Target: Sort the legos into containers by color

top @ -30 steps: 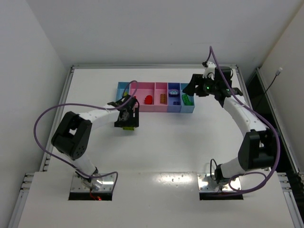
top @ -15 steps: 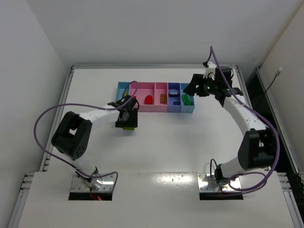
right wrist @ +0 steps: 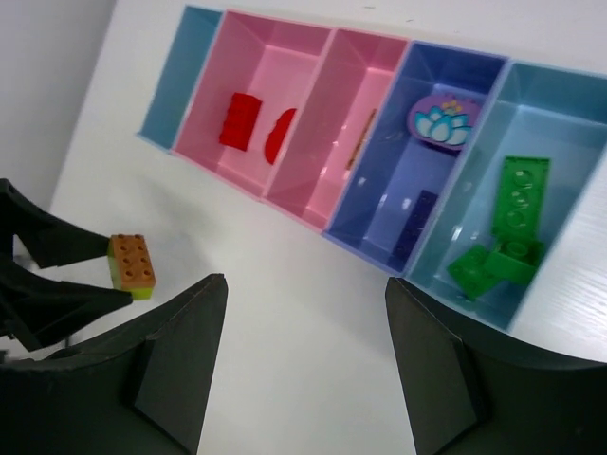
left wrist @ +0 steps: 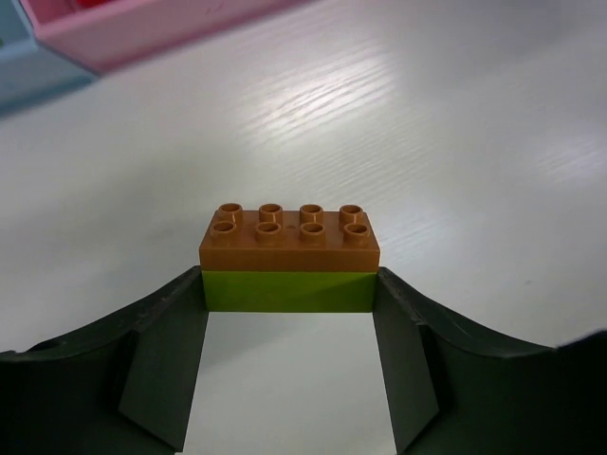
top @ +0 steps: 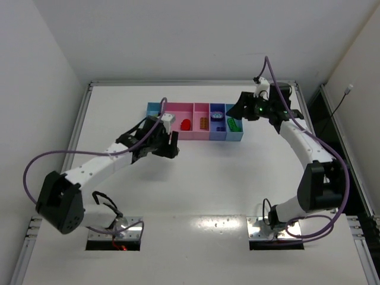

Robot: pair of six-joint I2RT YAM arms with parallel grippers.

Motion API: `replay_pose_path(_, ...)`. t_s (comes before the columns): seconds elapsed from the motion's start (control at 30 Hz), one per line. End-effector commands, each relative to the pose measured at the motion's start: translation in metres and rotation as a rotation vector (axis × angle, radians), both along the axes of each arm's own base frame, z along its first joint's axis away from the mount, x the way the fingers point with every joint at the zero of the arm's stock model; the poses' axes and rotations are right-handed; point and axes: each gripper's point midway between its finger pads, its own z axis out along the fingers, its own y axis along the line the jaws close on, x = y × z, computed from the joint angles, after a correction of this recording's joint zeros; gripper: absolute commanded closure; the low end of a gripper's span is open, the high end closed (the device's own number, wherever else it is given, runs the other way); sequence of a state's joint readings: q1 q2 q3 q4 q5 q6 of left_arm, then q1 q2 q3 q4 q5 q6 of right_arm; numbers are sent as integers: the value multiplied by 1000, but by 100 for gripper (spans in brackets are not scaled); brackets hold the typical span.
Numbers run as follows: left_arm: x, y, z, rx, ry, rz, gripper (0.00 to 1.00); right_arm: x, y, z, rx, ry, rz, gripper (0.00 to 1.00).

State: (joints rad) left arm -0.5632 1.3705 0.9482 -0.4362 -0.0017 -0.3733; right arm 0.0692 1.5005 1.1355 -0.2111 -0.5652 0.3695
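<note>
My left jaws, half open, clamp both ends of the orange-on-green brick (left wrist: 289, 248), its length spanning them; pink tray (left wrist: 152, 27) ahead-left

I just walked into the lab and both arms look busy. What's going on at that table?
The left gripper is closed on a small stack of two bricks, orange-brown on yellow-green, just in front of the row of trays. The right gripper hangs open near the row's right end, holding nothing. Red pieces already lie in the wide pink tray, purple ones in the periwinkle tray, and green bricks in the blue tray. The stack is lifted off the table.
</note>
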Motion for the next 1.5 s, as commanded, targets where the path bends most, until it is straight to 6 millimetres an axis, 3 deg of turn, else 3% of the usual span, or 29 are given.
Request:
replay_pose_path(0.0, -7, -12, 34, -139, -124, -157, 100, -12, 17, 16, 131, 18, 75, 30)
replay_pose_path(0.07, -2, -17, 58, -224, -245, -188, 100, -16, 24, 18, 149, 26, 102, 30)
replay_pose_path(0.1, -14, -22, 55, -263, -252, -247, 100, -21, 31, 20, 183, 59, 106, 30)
replay_pose_path(0.13, -11, -23, 80, -316, -353, -262, 100, -23, 34, 22, 207, 78, 110, 30)
replay_pose_path(0.23, -17, -30, 89, -333, -431, -334, 100, -25, 43, 30, 253, 132, 121, 34)
replay_pose_path(0.27, -17, -32, 91, -316, -460, -363, 100, -22, 44, 42, 254, 115, 124, 36)
replay_pose_path(0.4, -13, -38, 104, -293, -558, -430, 100, -30, 67, 47, 245, 194, 184, 37)
replay_pose_path(0.67, -6, -51, 102, -167, -673, -503, 100, -43, 102, 51, 161, 203, 273, 37)
replay_pose_path(0.7, -7, -55, 109, -161, -705, -523, 100, -47, 106, 50, 159, 213, 282, 37)
replay_pose_path(1.03, -4, -57, 117, -108, -767, -531, 100, -83, 135, 23, 64, 221, 369, 38)
replay_pose_path(1.2, -1, -60, 119, -117, -760, -525, 100, -85, 152, 33, 23, 143, 404, 39)
replay_pose_path(1.23, 0, -61, 122, -120, -770, -523, 100, -89, 155, 27, 10, 157, 419, 39)
replay_pose_path(1.47, -1, -65, 123, -132, -765, -526, 100, -85, 174, 32, 13, 136, 457, 39)
